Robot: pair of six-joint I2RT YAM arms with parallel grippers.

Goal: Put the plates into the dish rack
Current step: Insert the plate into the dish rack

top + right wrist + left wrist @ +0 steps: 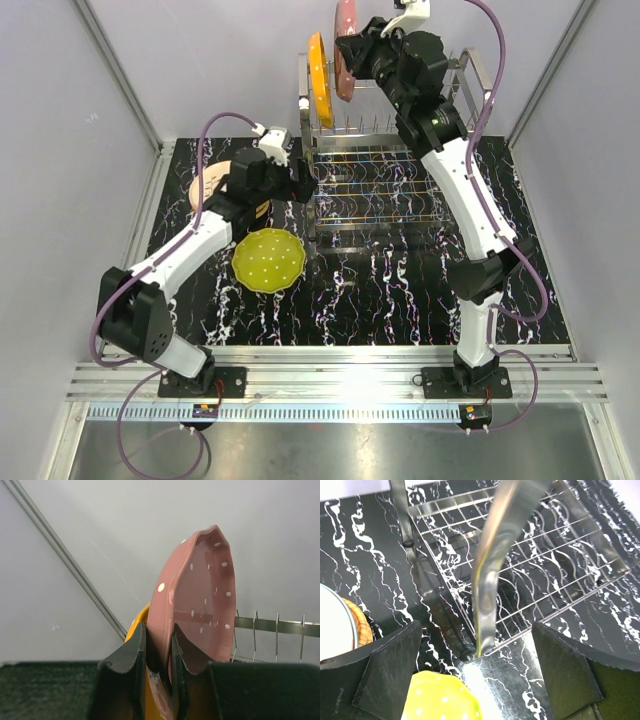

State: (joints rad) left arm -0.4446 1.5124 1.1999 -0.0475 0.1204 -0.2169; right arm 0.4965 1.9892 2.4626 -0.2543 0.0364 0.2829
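My right gripper [159, 652] is shut on the rim of a dotted pink plate [195, 600], held on edge high over the dish rack [385, 170]. A dotted orange plate [320, 78] stands upright in the rack's upper tier, just left of the pink plate [346, 45]; its rim [136, 626] peeks out behind my fingers. My left gripper [477, 680] is open and empty, low by the rack's front-left corner [470, 652]. A dotted lime-green plate [268, 260] lies flat on the table; its edge [437, 700] shows between my left fingers. More plates [212, 185] are stacked at the left, partly hidden by the left arm.
The rack's shiny upright tube [492, 560] rises right in front of the left gripper, with the lower wire tier [545, 575] behind it. Upright prongs [277, 627] run along the upper tier to the right of the pink plate. Grey walls close in the black marbled table [400, 290].
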